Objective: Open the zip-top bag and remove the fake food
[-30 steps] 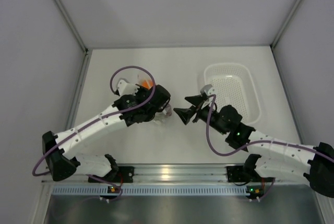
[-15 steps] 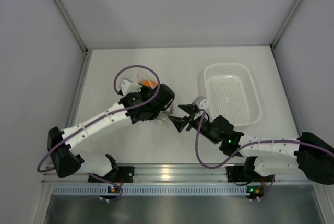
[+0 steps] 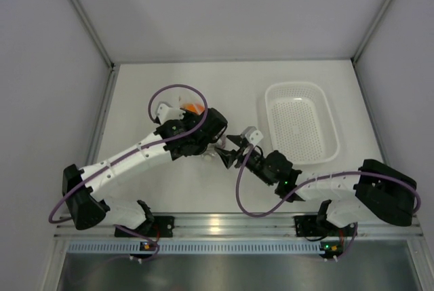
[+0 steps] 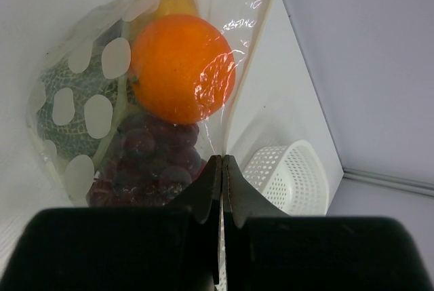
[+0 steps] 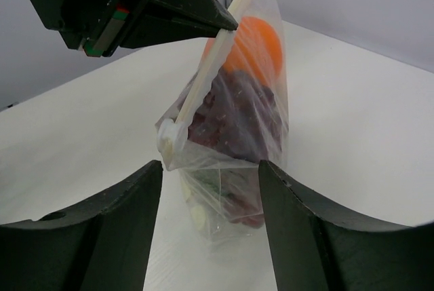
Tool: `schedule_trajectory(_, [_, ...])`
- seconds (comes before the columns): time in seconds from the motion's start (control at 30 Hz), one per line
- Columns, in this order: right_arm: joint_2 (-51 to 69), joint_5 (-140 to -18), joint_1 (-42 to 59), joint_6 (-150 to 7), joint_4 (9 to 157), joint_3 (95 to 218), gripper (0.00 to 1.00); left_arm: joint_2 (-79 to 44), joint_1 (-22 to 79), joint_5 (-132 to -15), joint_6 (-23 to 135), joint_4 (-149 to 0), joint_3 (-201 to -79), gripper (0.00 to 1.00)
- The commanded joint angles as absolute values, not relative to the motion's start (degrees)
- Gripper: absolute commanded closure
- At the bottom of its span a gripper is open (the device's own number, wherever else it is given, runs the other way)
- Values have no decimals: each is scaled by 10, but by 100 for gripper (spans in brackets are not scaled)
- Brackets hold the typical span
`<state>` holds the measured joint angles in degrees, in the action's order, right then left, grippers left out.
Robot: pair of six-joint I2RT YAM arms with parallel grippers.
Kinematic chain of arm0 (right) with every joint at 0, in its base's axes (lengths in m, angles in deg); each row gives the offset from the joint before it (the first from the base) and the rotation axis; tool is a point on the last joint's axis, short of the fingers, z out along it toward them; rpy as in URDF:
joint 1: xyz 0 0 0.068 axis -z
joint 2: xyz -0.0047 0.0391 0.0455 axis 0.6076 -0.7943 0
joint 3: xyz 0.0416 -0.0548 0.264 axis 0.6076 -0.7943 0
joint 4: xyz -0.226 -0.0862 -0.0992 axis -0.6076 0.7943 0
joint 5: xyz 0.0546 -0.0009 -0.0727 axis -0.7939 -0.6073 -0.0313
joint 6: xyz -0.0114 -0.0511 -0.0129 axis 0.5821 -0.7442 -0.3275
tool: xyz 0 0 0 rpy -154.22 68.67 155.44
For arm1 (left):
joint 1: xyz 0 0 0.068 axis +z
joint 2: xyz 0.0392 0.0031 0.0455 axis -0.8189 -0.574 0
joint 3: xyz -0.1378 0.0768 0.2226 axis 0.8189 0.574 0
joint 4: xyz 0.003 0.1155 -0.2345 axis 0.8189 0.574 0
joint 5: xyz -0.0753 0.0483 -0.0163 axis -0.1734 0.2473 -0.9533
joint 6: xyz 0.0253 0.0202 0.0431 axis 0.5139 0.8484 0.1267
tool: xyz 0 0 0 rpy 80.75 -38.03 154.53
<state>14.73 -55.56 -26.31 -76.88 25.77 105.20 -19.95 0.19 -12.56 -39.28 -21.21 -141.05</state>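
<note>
Right wrist: my right gripper spread, zip-top bag hanging between its jaws, fake food inside. My left gripper pinches its top edge, seemingly shallowly. Risk: film slips out when I pull.

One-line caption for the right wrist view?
Open right gripper frames the zip-top bag of fake food, pinched at its zip strip by the left gripper.

fake food in zip-top bag | bag between left claw and right claw | basket at right
</note>
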Motion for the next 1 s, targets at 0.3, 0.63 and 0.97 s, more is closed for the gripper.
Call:
schedule_trajectory(0.3, [102, -542, -270, -812, 159, 1108, 56, -205, 5, -121, -410, -242, -1437, 100])
schedule_trajectory(0.63, [70, -548, -270, -789, 100, 1068, 44, -201, 10, -122, -409, -242, -1438, 100])
schedule_trajectory(0.97, [55, -541, -262, -789, 88, 1075, 69, -196, 10, -126, -404, -247, -1436, 100])
